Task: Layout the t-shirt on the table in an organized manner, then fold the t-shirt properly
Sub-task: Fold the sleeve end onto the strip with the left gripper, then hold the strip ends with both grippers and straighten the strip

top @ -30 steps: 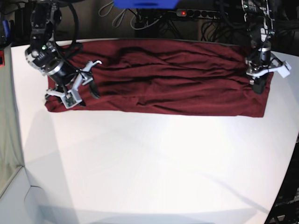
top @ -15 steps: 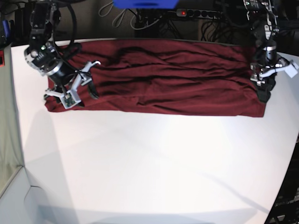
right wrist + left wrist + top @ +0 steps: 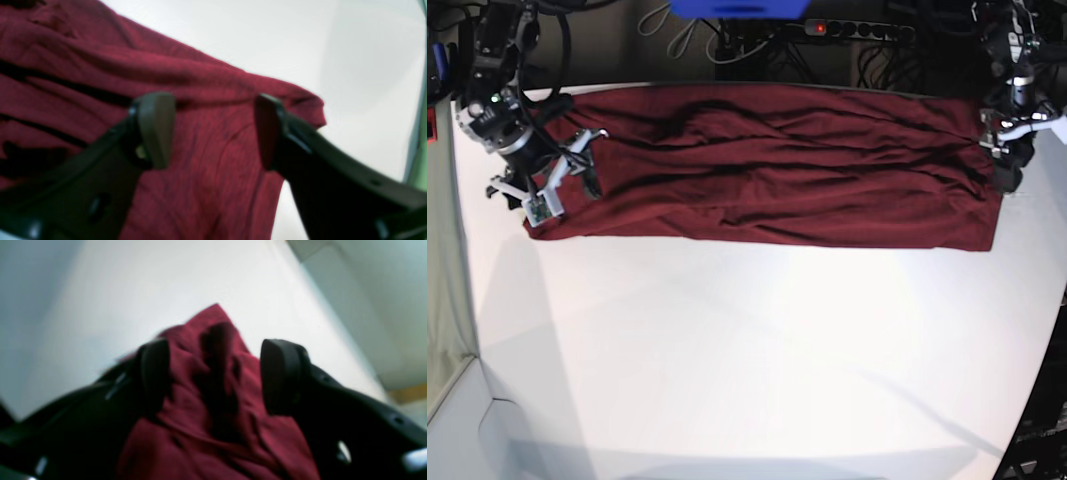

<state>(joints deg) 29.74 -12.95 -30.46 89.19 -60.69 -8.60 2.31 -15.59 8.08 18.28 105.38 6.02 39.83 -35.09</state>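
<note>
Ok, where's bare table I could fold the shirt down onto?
The table is bare from the t-shirt's near hem to the near edge, across the full width. The far strip is crowded: shirt edge to edge, with the right gripper at one end and the left gripper at the other.

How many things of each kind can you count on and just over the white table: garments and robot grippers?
Dark maroon knit t-shirt spread on the white table: 1
Black robot grippers, the left gripper and the right gripper: 2
Total: 3
</note>
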